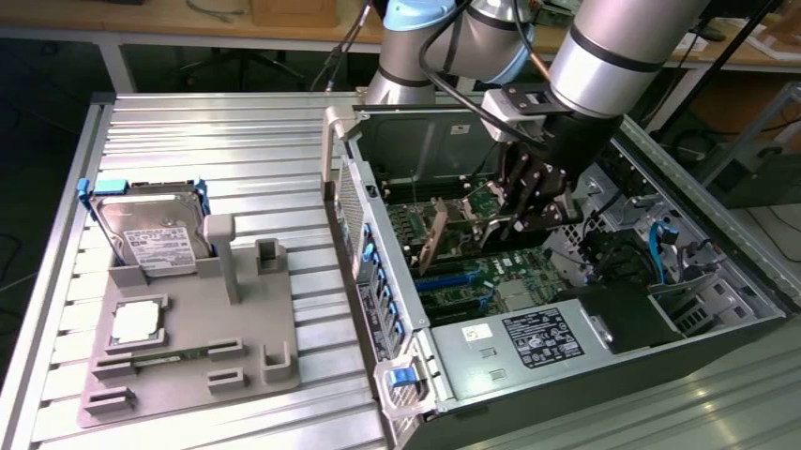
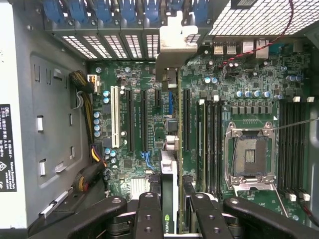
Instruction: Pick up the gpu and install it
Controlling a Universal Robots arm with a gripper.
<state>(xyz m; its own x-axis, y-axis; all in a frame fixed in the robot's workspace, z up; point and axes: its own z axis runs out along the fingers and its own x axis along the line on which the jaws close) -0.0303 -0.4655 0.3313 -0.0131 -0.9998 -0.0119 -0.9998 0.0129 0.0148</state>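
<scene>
The gpu (image 1: 441,234), a thin green card, hangs on edge inside the open computer case (image 1: 375,272), just over the green motherboard (image 1: 501,267). My gripper (image 1: 504,221) reaches down into the case and is shut on the card. In the wrist view the gpu (image 2: 169,174) runs edge-on between my black fingers (image 2: 148,211), and its silver end bracket (image 2: 174,42) reaches the case's rear slot openings. The card lies along the expansion slots beside the memory slots; whether it sits in a slot I cannot tell.
A grey fixture (image 1: 250,328) at the exterior view's left holds a silver hard drive (image 1: 153,234), a processor (image 1: 135,322) and a narrow memory stick (image 1: 169,356). Inside the case are the power supply (image 1: 532,337), drive cage and cables (image 1: 663,244), and a bare processor socket (image 2: 249,154).
</scene>
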